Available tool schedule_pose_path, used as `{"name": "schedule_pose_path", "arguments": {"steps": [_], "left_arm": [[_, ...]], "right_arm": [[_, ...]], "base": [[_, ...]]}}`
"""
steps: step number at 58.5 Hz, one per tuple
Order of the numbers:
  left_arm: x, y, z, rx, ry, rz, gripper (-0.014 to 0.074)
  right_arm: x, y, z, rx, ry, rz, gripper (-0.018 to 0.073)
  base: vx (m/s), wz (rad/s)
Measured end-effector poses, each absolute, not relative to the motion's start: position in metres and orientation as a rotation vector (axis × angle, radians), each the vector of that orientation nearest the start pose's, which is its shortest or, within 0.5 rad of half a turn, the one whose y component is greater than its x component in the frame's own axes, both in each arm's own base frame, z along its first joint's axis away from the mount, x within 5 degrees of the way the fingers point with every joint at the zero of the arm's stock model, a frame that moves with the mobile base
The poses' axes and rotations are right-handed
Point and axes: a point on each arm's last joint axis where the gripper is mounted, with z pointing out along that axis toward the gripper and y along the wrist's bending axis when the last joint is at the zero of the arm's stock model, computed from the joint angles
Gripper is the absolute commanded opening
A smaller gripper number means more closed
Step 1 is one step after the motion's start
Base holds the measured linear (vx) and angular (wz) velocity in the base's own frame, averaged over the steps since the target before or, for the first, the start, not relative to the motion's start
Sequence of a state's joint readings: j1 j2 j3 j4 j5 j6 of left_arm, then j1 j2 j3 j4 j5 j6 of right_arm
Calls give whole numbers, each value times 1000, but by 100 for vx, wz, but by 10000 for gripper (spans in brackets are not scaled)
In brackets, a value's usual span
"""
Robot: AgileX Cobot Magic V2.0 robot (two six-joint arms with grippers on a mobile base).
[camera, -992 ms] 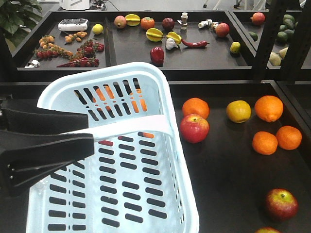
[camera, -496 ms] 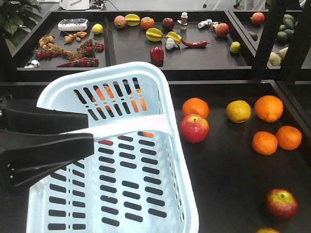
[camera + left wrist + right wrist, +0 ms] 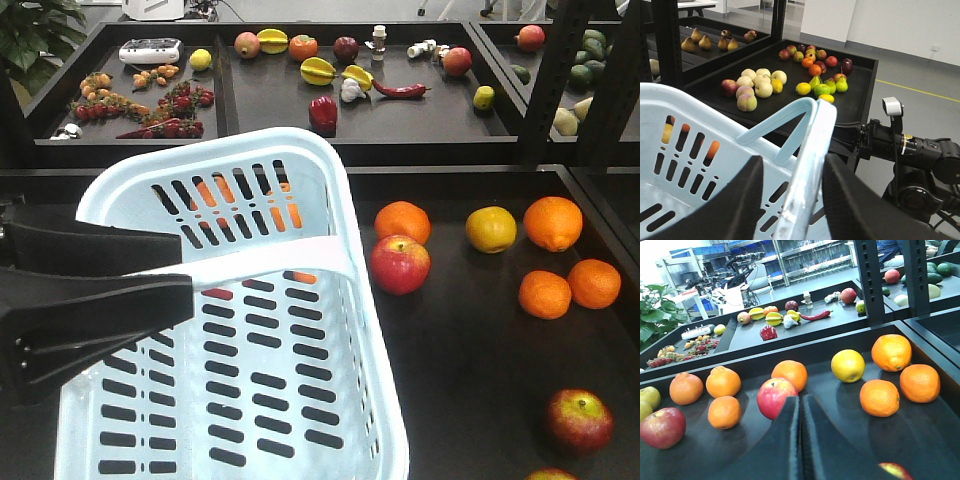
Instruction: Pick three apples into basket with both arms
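Observation:
The pale blue basket fills the left of the front view, tilted, and the inside that shows holds no fruit. My left gripper straddles its handle, one finger on either side, shut on it. A bright red apple lies right of the basket, in front of an orange. A darker maroon apple lies near the front right. My right gripper is shut and empty, low over the tray, its tips well short of that bright red apple. Another dark apple lies far left.
Several oranges and a yellow citrus are scattered over the black tray. More oranges lie left, hidden behind the basket in the front view. A back shelf holds mixed fruit. Black uprights stand at right.

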State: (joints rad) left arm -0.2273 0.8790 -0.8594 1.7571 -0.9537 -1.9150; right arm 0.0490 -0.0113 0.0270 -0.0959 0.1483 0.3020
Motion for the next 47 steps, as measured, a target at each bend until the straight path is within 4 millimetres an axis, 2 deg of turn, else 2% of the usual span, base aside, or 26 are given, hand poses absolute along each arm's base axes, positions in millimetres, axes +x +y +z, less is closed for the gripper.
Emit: {"name": "schedule_pose_path", "arguments": {"steps": [47], "left_arm": [[131, -105, 394, 845, 1574, -995, -6]], "right_arm": [[56, 2, 192, 160, 1638, 209, -5]], "base": [[0, 0]]}}
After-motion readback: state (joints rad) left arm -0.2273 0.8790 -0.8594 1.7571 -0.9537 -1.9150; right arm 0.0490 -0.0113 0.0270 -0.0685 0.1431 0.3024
